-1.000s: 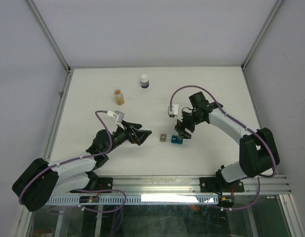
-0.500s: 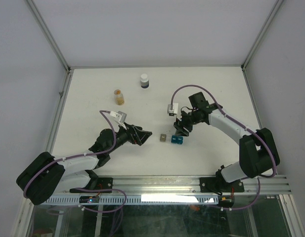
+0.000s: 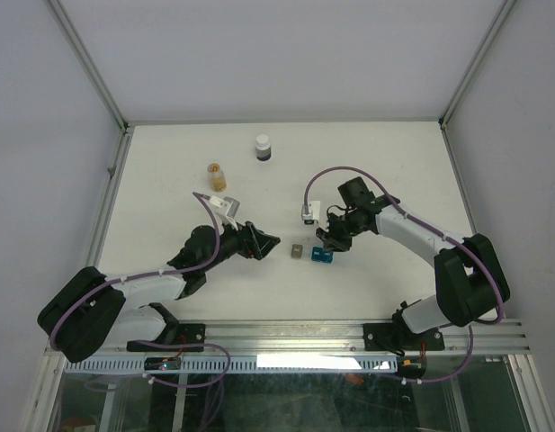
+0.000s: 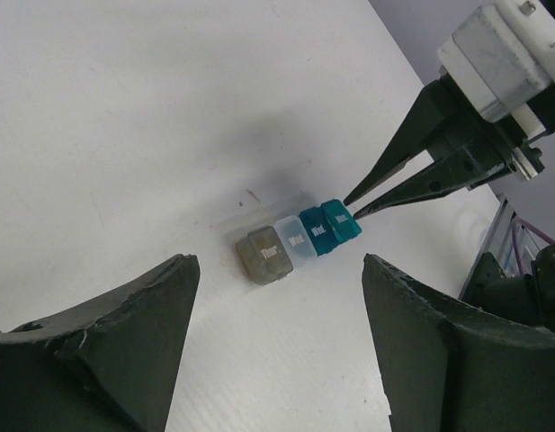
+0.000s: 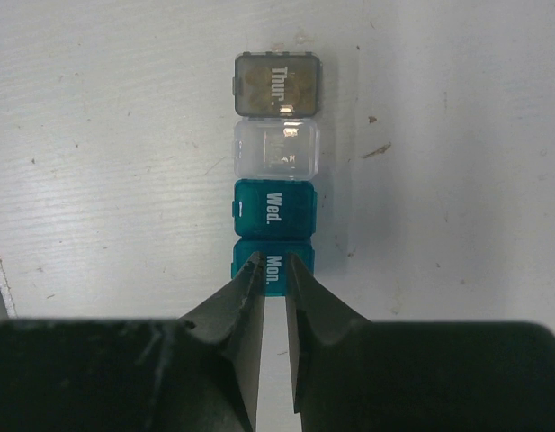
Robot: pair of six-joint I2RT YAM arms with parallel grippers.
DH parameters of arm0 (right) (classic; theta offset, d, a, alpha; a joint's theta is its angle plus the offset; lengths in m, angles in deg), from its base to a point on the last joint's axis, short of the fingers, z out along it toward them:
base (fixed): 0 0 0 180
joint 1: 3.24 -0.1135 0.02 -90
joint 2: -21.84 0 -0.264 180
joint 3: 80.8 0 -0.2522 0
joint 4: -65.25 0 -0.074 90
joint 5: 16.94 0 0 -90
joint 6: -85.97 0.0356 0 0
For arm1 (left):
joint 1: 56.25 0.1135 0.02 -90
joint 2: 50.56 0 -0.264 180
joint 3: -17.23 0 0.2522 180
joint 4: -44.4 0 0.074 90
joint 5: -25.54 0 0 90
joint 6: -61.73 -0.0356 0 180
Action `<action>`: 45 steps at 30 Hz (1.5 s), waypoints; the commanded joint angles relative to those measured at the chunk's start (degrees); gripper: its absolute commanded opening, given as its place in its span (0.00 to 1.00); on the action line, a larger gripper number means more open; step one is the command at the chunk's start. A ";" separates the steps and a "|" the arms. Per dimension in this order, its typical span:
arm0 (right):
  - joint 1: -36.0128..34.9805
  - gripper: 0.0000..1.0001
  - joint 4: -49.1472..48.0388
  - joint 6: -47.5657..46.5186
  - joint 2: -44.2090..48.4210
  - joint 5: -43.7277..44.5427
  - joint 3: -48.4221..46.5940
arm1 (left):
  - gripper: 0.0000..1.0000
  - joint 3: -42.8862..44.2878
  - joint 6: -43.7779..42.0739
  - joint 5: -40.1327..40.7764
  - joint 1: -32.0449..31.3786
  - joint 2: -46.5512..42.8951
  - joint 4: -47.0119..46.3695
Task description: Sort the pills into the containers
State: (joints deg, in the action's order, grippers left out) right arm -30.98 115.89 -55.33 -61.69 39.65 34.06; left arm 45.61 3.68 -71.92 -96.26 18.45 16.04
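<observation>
1. the left gripper (image 3: pixel 266 245) lies low over the white table (image 3: pixel 169 162). its jaws are spread wide and nothing is between them.
2. just ahead of it, four small square cells lie in a straight row on the table, each touching the next.
3. from the left gripper's side the row runs: the grey-brown cup (image 5: pixel 277 85) marked "thur.", a clear cell (image 5: pixel 277 148), then the teal-blue cup (image 5: pixel 275 234), whose two cells read "wed." and "mon.". all lids look closed.
4. the right gripper (image 5: pixel 273 261) comes at the row from the opposite end. its fingers are drawn almost together, with a thin slit between them, and the tips are at the outer edge of the "mon." cell. whether they pinch anything there cannot be told.
5. farther back and to the left, well apart from the row, a clear vial (image 3: pixel 219 176) stands upright, with the pills (image 3: pixel 219 183) showing as an orange-tan mass inside.
6. farthest away stands a dark bottle (image 3: pixel 263 148) with a white cap.
</observation>
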 commanded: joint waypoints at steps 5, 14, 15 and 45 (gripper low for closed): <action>0.40 0.19 -1.68 4.19 1.86 0.35 -0.68 | 0.59 14.21 1.70 -11.94 1.61 14.41 8.74; 0.57 0.19 -2.17 7.13 0.48 1.94 -0.96 | 0.45 21.76 4.18 -12.67 1.28 24.31 15.45; 0.58 0.19 -2.17 7.34 0.20 2.00 -1.00 | 0.44 22.12 4.22 -12.69 1.12 24.93 15.71; -0.34 0.19 -2.47 9.14 0.32 3.83 -2.25 | 0.30 27.78 4.00 -11.84 -2.79 30.21 24.90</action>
State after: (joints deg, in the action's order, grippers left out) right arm -30.87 114.82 -46.96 -65.01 43.19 34.02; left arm 71.90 7.39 -83.62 -98.33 48.55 40.19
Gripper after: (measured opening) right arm 0.188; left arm 0.303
